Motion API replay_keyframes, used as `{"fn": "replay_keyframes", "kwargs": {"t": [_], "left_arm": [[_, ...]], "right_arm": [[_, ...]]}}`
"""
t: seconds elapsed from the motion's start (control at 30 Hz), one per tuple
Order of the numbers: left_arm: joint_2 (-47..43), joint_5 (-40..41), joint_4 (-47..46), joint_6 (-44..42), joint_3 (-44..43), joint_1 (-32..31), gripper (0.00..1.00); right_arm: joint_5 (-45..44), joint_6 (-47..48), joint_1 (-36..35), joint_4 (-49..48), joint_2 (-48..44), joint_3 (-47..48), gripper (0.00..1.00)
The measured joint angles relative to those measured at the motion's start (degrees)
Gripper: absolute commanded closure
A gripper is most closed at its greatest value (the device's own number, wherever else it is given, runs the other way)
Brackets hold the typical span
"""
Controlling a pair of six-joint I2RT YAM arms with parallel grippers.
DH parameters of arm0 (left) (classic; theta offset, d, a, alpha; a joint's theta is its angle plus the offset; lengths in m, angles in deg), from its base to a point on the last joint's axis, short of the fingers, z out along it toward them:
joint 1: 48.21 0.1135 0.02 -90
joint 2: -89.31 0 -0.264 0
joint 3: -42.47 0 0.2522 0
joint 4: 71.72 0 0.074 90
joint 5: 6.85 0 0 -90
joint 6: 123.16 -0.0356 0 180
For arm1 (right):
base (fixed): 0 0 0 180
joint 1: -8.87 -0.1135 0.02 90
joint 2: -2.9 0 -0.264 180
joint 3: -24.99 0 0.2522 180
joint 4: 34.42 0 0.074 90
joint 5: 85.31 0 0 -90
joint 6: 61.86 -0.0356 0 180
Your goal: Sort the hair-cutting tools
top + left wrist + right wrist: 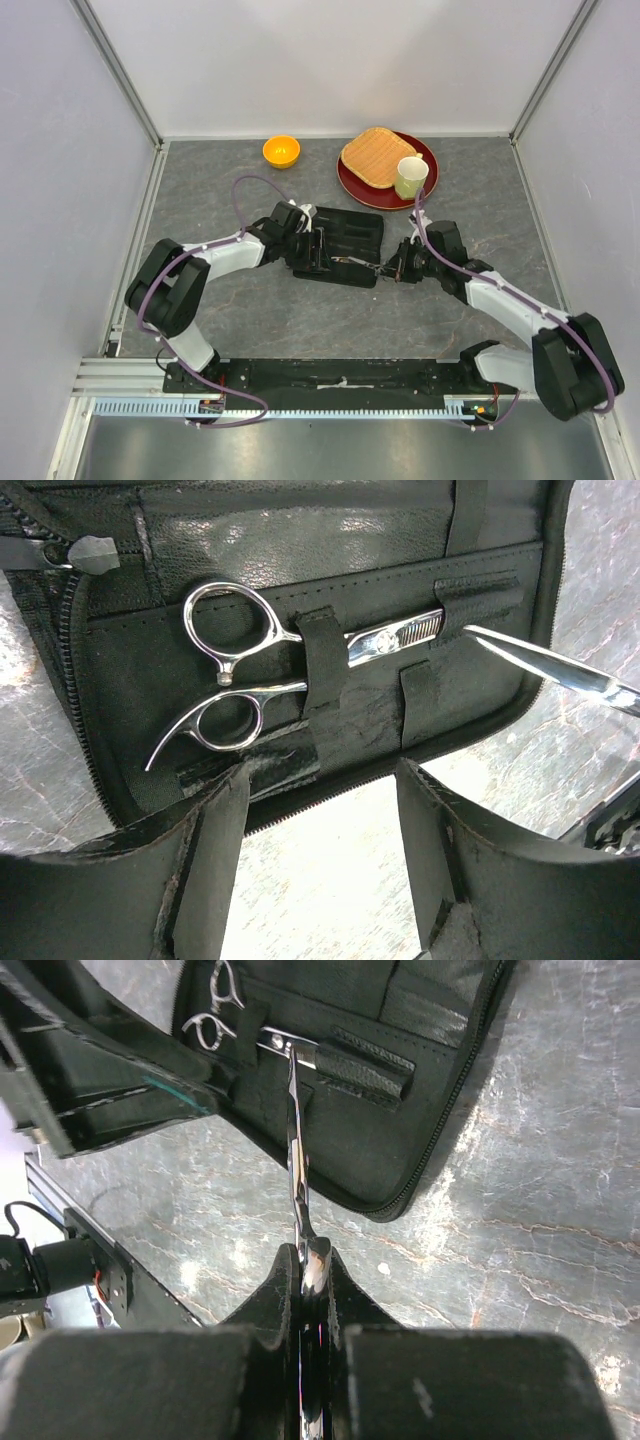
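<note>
Two soft black fingers (210,830) of the left gripper (320,820) stand wide apart with nothing between them. They hang just over the near edge of the open case (130,680).

That case is black and flat, with a bumpy cloth lining, a shiny leather-like pocket and a zip (70,650) running round its rim. Inside it lie the tucked scissors (390,640). They are thin, shiny silver metal with two round finger rings and a little curved hook, and a black stretchy strap (322,670) holds them down. A tiny mark sits on the screw, too small to read.

At the right side of the case, the right gripper (310,1270) is pinched tight on the loose scissors (297,1160). The long, smooth blade points into the case, and its tip is right at another strap (365,1065). I cannot tell if it touches.

Under the case is a grey table (520,1210) that looks like stone with pale streaks. Behind the case sit a small orange bowl (281,151) and a round dark red plate (350,190). On the plate are a tan square with a woven look (373,156) and a pale mug (411,176).
</note>
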Motion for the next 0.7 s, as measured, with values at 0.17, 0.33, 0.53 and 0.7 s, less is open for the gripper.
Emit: {"fn": "replay_keyframes", "kwargs": {"t": [0.17, 0.33, 0.53, 0.7], "left_arm": [[0.8, -0.9, -1.2, 2.4, 0.5, 0.8, 0.35], [0.9, -1.4, -2.1, 3.9, 1.1, 1.2, 0.36], [0.6, -1.4, -2.9, 4.5, 1.7, 1.4, 0.37], [0.5, -1.2, -3.0, 4.5, 1.9, 1.4, 0.40]], "right_arm": [[-1.3, -2.4, 0.0, -2.0, -7.6, -2.4, 1.00], [-0.7, -3.9, 0.0, -2.8, -10.6, -3.3, 1.00], [1.5, -5.2, 0.0, -2.9, -9.2, -5.6, 1.00], [2.9, -5.9, 0.0, -3.2, -7.6, -8.0, 1.00]]}}
